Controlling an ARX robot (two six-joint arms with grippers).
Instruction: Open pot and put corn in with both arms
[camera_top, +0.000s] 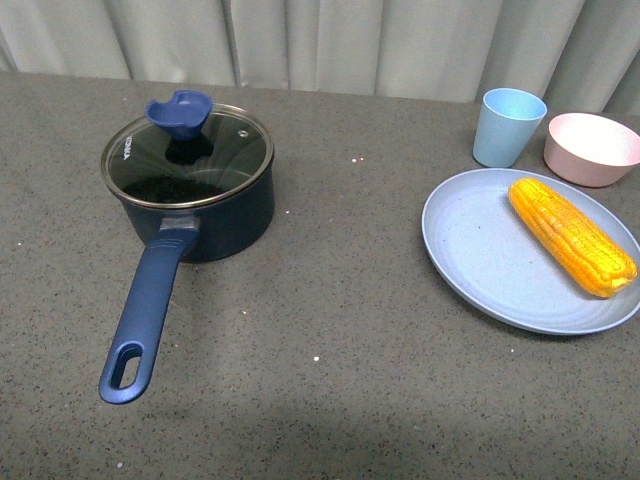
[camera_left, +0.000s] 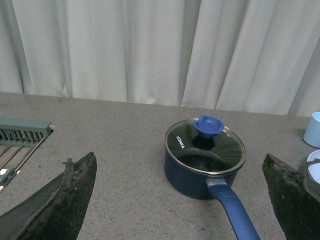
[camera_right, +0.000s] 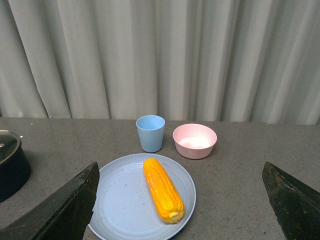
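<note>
The pot stands in the upper left of the front view, dark navy and upright on the bench. Its glass lid is in place, resting on the rim, with the blue knob on top. The long blue handle runs toward the lower left of the frame, and the slot hole at its end shows the bench through it.

The corn lies on the far right of the front view, well apart from the pot. It rests on its side on a pale blue plate, slanting from the plate's upper middle down to its right rim. Just behind the plate stand a light blue cup and a pink bowl, near each other in the upper right. A pale curtain closes off the top of the frame. Neither arm shows in the front view.

In the left wrist view the left pincer is spread wide and holds nothing. Its dark fingers frame the lidded pot, which sits on the bench beyond them. A grey-green rack shows at the edge of that view.

In the right wrist view the right pincer is likewise spread wide and empty, with the corn and its plate lying between and beyond its fingers.
</note>
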